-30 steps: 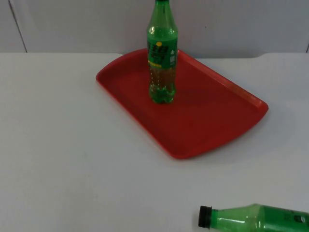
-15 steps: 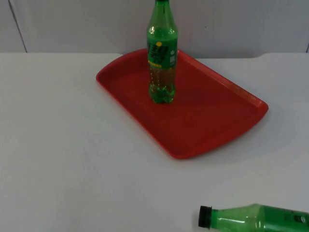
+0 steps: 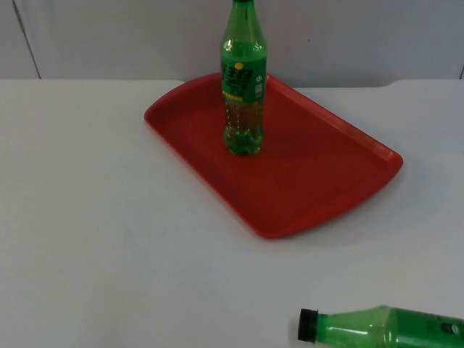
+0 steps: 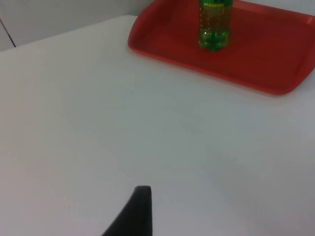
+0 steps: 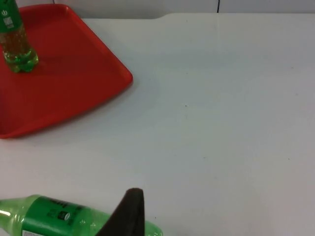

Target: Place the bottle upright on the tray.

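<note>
A green bottle [image 3: 243, 87] with a green label stands upright on the red tray [image 3: 319, 174] at the back of the table. A second green bottle [image 3: 384, 328] with a black cap lies on its side near the table's front right, cap pointing left. In the right wrist view my right gripper [image 5: 129, 211] hangs high above this lying bottle [image 5: 59, 219], with the tray [image 5: 74, 83] farther off. In the left wrist view my left gripper [image 4: 139, 209] waits above bare table, well away from the tray [image 4: 266, 69] and the standing bottle [image 4: 214, 24].
The white table top [image 3: 109, 239] spreads wide to the left and front of the tray. The grey partition wall [image 3: 109, 36] closes off the back, just behind the tray's far corner.
</note>
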Robot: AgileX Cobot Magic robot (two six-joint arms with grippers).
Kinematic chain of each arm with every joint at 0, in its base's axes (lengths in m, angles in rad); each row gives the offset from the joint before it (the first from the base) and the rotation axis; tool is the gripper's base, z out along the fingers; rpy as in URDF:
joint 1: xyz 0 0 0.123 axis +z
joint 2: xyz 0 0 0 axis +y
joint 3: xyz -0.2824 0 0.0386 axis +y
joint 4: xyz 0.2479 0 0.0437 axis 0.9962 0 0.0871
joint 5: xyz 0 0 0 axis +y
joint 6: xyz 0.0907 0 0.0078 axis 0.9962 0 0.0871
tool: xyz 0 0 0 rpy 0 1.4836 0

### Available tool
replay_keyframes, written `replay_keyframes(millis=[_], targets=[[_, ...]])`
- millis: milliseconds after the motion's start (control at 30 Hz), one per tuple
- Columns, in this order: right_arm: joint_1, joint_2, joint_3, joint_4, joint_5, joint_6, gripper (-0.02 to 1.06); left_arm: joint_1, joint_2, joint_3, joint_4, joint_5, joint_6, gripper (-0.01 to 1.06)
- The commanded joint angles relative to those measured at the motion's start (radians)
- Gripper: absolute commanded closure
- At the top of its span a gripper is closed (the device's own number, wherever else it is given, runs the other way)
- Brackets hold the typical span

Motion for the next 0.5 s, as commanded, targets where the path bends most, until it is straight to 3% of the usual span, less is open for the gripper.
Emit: replay_keyframes(millis=[0,367,467], targets=[[-0.007,-0.004,0.002,0.017,-0.007,0.0,-0.01,-0.008,-0.003,0.003,0.007,-0.006,0.0,0.0],[-0.007,0.051,-0.008,0.044,-0.01,-0.03,-0.01,-0.008,-0.003,0.003,0.007,-0.006,0.0,0.0],[-0.007,0.166,-0.029,0.045,-0.011,-0.103,-0.01,-0.008,-0.003,0.003,0.013,-0.008,0.0,0.0]])
